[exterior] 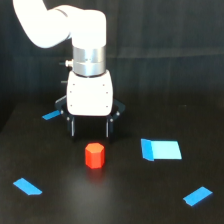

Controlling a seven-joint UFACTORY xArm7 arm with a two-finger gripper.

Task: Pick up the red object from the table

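The red object (94,155) is a small red-orange hexagonal prism standing upright on the black table (115,200), near the middle of the exterior view. My gripper (90,131) hangs just behind and above it, pointing down from its white body. Its two dark fingers (72,127) stand apart, one on each side, with nothing between them. The red object sits in front of the finger gap, clear of both fingers.
Flat blue pieces lie around: a large one (161,149) on the exterior view's right, a small one (198,196) at the lower right, one (27,186) at the lower left, and one (51,115) behind the gripper on the left.
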